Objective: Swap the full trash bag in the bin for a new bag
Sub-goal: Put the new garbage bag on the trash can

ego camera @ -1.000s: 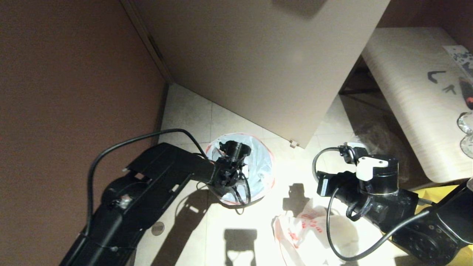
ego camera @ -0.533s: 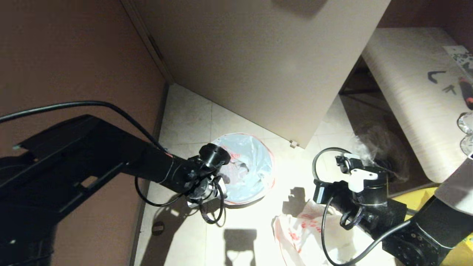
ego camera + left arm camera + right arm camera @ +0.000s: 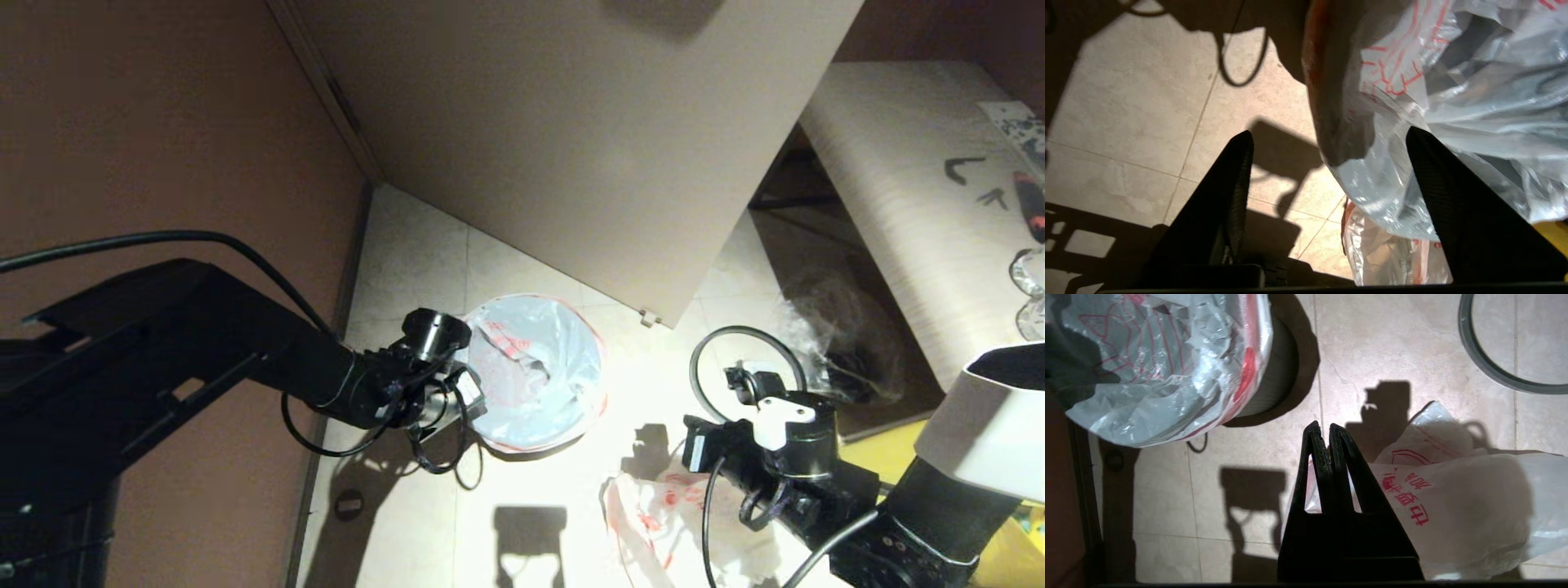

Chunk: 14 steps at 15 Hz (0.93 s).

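The bin (image 3: 539, 384) stood on the tiled floor (image 3: 408, 245) close to the corner of a pale cabinet panel (image 3: 571, 122), and the new bag (image 3: 535, 367) was spread over its mouth, with its pink-red edge folded down around the outside of the rim. In the right wrist view the grey ribbed wall of the bin (image 3: 1274, 381) showed below the draped film (image 3: 1159, 363).

The left hand (image 3: 1327, 141) hung at the bin's left side, just outside the rim. Its fingers (image 3: 1233, 175) were spread apart and held nothing; in the left wrist view one finger lay over bare floor and the other in front of the loose film of the new bag (image 3: 1453, 81), though I could not tell whether that finger touched it.

The right hand (image 3: 1322, 430) was low over the floor to the right of the bin and well apart from it, its fingers pressed together with nothing between them. Directly beneath and beside it lay the full trash bag (image 3: 1453, 498), white with red print, slumped on the tiles; contact could not be judged. In the head view this bag (image 3: 653, 514) sat in front of the bin, toward the robot. A thin grey rim ring (image 3: 739, 371) lay flat on the floor behind the right arm, and a clear film bag (image 3: 841, 335) holding dark things sat beyond it, beside the desk (image 3: 898, 204).
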{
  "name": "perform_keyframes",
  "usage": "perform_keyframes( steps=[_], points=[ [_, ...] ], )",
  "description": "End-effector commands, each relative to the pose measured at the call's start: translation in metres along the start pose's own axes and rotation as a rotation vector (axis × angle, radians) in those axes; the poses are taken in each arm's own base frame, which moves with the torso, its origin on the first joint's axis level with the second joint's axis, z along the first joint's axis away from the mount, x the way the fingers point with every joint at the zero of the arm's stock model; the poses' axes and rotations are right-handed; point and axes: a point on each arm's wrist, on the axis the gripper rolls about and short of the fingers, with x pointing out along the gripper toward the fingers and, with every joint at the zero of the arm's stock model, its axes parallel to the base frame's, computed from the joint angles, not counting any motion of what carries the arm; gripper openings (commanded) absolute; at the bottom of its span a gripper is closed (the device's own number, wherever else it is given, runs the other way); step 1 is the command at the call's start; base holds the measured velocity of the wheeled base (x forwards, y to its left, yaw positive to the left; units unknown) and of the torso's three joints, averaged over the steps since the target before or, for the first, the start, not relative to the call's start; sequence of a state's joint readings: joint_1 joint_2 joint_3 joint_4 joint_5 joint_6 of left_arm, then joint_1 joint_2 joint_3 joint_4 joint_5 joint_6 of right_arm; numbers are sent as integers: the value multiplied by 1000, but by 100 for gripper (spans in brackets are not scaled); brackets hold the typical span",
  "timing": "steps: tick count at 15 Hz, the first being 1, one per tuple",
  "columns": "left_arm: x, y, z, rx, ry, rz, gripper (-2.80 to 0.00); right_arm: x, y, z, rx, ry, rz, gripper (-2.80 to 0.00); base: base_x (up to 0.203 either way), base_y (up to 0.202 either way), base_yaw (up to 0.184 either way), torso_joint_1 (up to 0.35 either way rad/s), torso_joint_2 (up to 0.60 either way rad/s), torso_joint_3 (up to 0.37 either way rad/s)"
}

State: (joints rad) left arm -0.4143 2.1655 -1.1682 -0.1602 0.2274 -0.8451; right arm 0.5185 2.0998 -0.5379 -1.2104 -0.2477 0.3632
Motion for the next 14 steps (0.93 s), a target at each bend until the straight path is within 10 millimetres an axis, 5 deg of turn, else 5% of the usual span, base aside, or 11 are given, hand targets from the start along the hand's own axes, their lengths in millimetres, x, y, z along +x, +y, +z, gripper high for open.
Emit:
perform_keyframes(
  steps=[1, 6, 7, 8, 14],
  points=[
    [10, 5, 0, -10, 6, 21, 0, -1, 2, 1, 3, -9, 6, -280, 0, 0, 0, 0, 0, 0],
    [30, -1, 2, 5, 2, 16, 0, 0, 0, -1, 2, -3, 2, -280, 0, 0, 0, 0, 0, 0],
    [37, -1, 0, 20, 5, 20, -227, 1, 0, -1, 4, -2, 0, -280, 0, 0, 0, 0, 0, 0],
    [42, -1, -1, 31, 8, 25, -280, 2, -1, -2, 3, 3, -3, -280, 0, 0, 0, 0, 0, 0],
    [44, -1, -1, 35, 6, 28, -280, 2, -1, -2, 5, 2, -3, -280, 0, 0, 0, 0, 0, 0]
  ],
)
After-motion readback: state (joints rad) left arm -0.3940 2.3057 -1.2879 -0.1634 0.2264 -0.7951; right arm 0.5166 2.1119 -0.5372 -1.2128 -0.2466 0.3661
